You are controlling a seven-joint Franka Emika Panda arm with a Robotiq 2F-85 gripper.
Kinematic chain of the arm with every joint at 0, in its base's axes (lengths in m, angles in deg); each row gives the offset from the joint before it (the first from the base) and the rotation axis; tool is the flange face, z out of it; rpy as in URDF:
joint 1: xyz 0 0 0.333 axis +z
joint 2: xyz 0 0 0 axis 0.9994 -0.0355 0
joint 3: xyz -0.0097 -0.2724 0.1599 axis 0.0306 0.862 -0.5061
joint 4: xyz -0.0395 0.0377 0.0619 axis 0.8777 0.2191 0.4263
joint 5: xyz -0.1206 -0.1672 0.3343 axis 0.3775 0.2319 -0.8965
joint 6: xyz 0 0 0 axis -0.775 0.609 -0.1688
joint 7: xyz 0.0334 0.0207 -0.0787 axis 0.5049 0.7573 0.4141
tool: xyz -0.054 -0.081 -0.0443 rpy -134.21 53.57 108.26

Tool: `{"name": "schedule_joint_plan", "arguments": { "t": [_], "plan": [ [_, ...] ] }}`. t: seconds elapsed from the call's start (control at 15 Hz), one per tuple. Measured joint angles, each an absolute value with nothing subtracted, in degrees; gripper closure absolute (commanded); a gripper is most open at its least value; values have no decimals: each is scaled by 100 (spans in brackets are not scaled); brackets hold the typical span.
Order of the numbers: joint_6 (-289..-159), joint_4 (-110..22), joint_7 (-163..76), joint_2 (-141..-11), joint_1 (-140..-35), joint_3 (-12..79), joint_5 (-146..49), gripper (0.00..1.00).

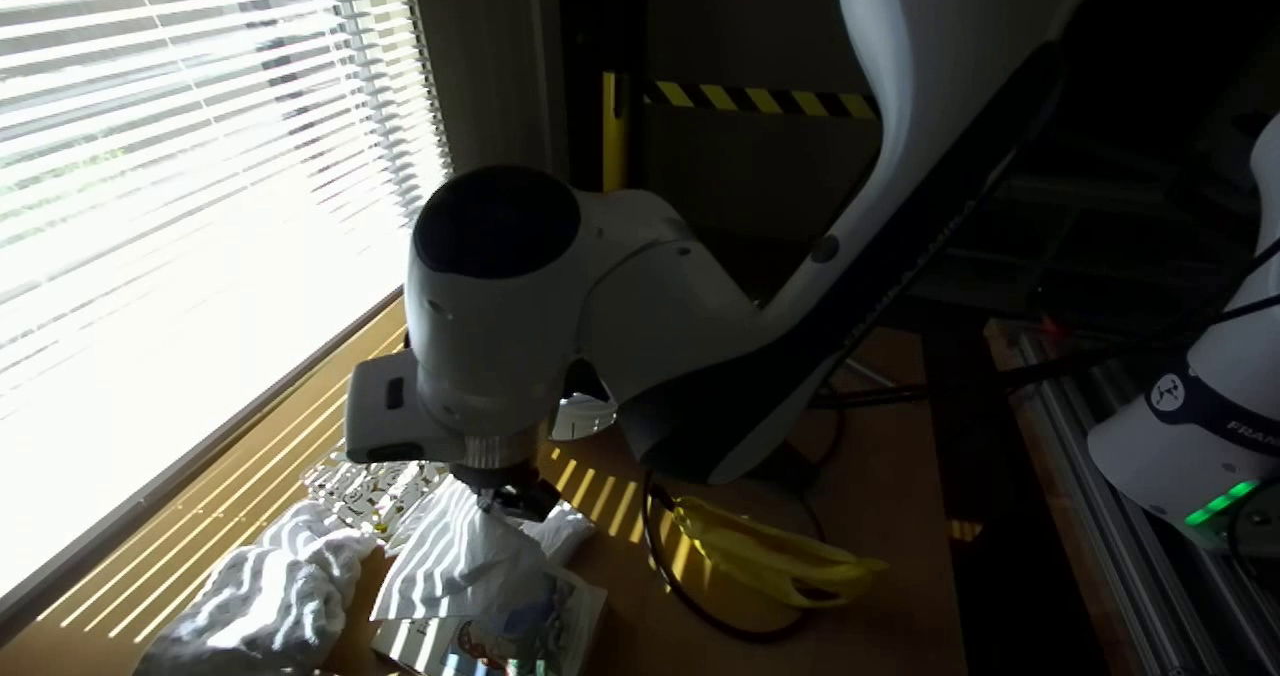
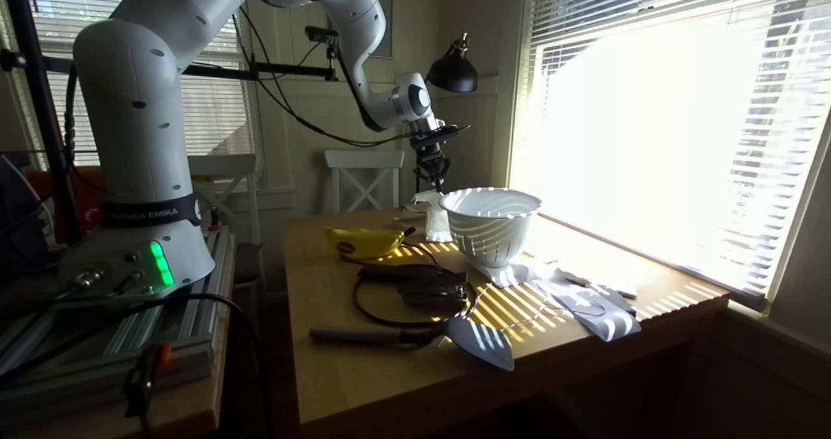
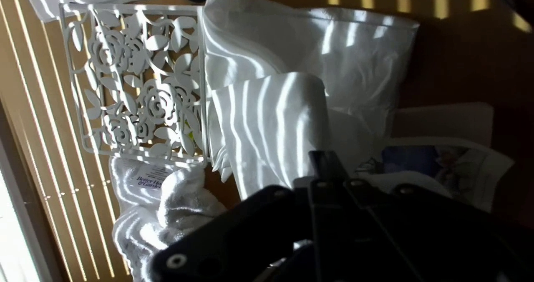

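My gripper [image 3: 327,165] points down with its fingers together, pinching a thin white cloth [image 3: 267,123]. In an exterior view the cloth [image 1: 465,566] rises to a peak at the gripper [image 1: 505,501] and drapes over a printed box [image 1: 580,621]. The gripper [image 2: 436,179] also shows with the white cloth [image 2: 437,225] hanging below its tips. Left of it in the wrist view lies a white metal lattice with flowers [image 3: 158,102]. A bunched white towel [image 3: 183,198] with a label lies below that lattice. The cloth's pinched edge is partly hidden behind the dark fingers.
A yellow item [image 1: 770,556] and a looped black cable lie on the table. A white colander [image 2: 490,231], a dark bundle [image 2: 432,289] and a spatula [image 2: 480,341] stand or lie nearer in an exterior view. A window with blinds [image 1: 200,206] borders the table.
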State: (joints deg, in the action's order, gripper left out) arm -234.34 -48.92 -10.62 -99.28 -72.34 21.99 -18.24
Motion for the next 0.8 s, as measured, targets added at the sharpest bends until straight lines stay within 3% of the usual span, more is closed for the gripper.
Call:
{"name": "schedule_joint_plan", "arguments": {
  "t": [0.4,0.47,0.53,0.8],
  "plan": [
    [-23236,-4956,-2579,-9989,-7093,2549,-1914,100],
    [-23180,-4982,-2709,-10002,-7110,2587,-1973,74],
    [-23058,-4984,-2695,-10028,-7152,2584,-2079,73],
    [-22856,-4883,-1834,-10249,-7439,2324,-2432,46]
  ]
}}
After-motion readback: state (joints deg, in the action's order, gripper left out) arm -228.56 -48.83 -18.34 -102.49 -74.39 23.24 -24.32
